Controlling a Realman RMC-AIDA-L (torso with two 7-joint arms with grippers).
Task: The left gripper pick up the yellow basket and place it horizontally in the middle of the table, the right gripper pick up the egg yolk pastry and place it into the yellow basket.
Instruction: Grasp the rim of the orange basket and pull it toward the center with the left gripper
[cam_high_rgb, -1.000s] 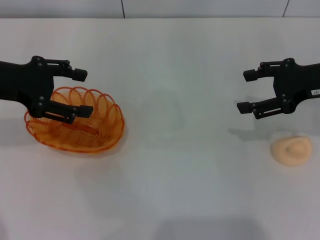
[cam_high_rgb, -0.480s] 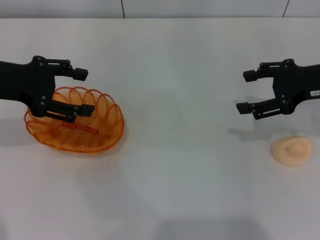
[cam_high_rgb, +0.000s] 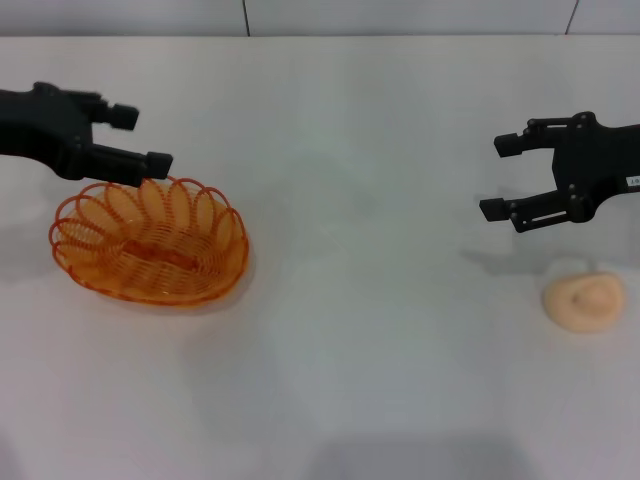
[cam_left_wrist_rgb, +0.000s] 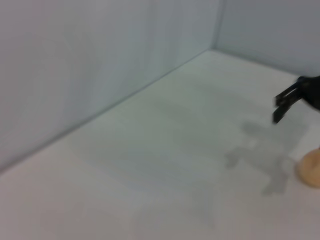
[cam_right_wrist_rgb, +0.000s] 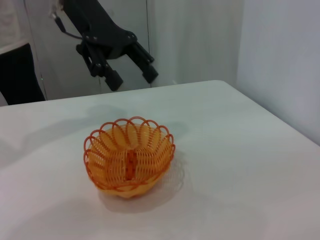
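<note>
At the upper left of the head view, the left gripper (cam_high_rgb: 143, 137) hangs with fingers spread, empty, above the far rim of the yellow basket (cam_high_rgb: 149, 241), which sits upright on the table (cam_high_rgb: 340, 330) at left. At right, the right gripper (cam_high_rgb: 496, 178) hovers agape, holding nothing. The egg yolk pastry (cam_high_rgb: 584, 300) lies below it, lower right.

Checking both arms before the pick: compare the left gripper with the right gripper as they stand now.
The left gripper hangs above the far rim of the yellow basket; the right gripper hangs beyond the egg yolk pastry, toward the centre. The right one bears a small white label; the left shows none. Both are black, open and empty.
</note>
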